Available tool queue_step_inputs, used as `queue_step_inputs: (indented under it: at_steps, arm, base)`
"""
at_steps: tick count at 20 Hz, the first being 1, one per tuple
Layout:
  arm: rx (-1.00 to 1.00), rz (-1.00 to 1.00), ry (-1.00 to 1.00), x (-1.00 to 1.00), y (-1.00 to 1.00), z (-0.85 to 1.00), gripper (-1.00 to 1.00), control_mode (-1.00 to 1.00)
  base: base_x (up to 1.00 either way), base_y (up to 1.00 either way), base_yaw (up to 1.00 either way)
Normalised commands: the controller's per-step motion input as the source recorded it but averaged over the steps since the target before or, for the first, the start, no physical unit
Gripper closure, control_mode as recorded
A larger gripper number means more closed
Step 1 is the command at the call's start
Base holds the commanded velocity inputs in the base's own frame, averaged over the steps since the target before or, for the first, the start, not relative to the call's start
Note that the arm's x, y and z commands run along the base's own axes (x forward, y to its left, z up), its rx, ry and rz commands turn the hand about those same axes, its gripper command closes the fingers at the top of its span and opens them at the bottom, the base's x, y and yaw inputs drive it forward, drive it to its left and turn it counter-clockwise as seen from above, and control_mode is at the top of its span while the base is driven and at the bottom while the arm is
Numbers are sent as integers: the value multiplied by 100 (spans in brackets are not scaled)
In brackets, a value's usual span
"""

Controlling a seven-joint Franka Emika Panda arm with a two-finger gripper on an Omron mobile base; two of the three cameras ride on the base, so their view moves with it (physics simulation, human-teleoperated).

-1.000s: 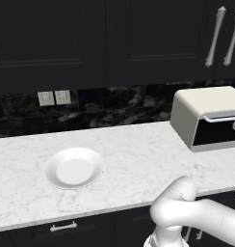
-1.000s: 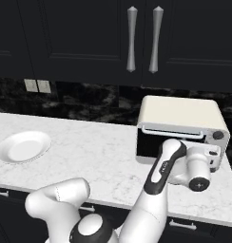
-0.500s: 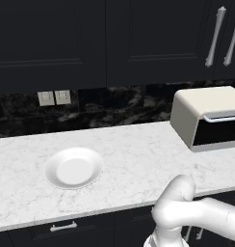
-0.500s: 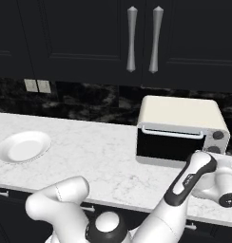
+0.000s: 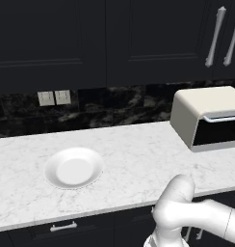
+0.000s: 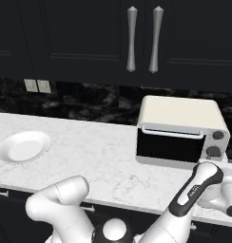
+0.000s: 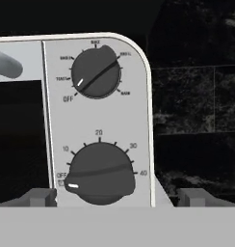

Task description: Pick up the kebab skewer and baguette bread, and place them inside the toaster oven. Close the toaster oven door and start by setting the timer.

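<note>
While its fingertips (image 7: 41, 197) are standing spread wide, the gripper (image 7: 117, 198) is facing the toaster oven (image 6: 180, 130) timer knob (image 7: 100, 173).

One toaster oven (image 6: 177, 128) sits on the one marble counter (image 5: 138, 154), and it carries two dark knobs (image 7: 96, 72). One white plate (image 5: 73, 167) lies there too. Two wall outlets (image 5: 54, 97) show side by side, and two long silver cupboard handles (image 6: 144, 39) hang above.
</note>
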Motion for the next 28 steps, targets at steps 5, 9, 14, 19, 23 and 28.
queue_step_inputs:
  at_steps: [5, 9, 14, 19, 23, 28]
  arm:
    - [0, 0, 1, 2, 31, 0, -100, -100]
    - [0, 0, 0, 8, 30, 0, -100, -100]
    - [0, 0, 0, 14, 0, 0, -100, -100]
    - [0, 0, 3, 4, -4, 0, -100, -100]
    - [0, -1, 2, 14, -3, 0, -100, -100]
    - [0, -1, 1, 11, -9, 0, -100, -100]
  base:
    - [0, 0, 0]
    - [0, 0, 0]
    - [0, 0, 0]
    - [0, 0, 0]
    - [0, 0, 0]
    - [0, 0, 0]
